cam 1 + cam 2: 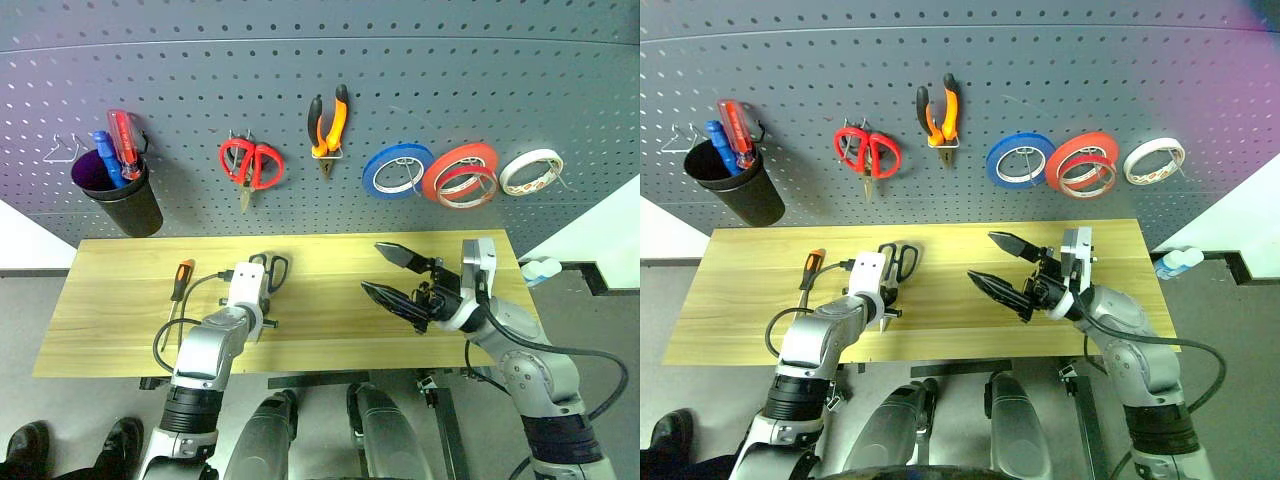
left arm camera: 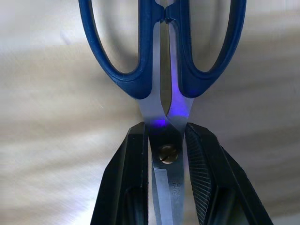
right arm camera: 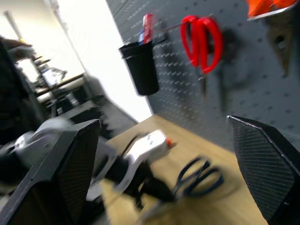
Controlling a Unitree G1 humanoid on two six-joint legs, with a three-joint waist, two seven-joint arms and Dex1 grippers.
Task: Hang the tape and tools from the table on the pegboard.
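While the left gripper [image 2: 161,154] is clenched on the dark-handled scissors [image 2: 161,56] right at their pivot screw, the thing that matters is how those scissors lie: their long axis runs straight on from the fingers toward the pegboard [image 1: 320,90], handle loops leading and blades trailing back under the wrist, so the loops are the end nearest the hooks. Seen from the head, the scissors sit at about the middle of the table [image 1: 120,340], just to the board side of the left gripper, loops poking out past the white wrist block. The right gripper [image 1: 400,277] hangs released and wide apart above the right half of the table, pointing across toward the scissors, well apart from them; the left arm is plainly the nearer and already has them. The orange-and-black screwdriver [image 1: 180,277] lies on the table toward its left end from the scissors, shaft toward the front edge. On the pegboard the orange pliers [image 1: 329,125] already hang above the scissors' spot, between the red scissors [image 1: 251,163] and the blue roll [image 1: 397,170], with the thin reddish tape ring [image 1: 466,182] beyond it. The blade tips are out of view, and whether the scissors rest on the wood or are just clear of it I cannot tell
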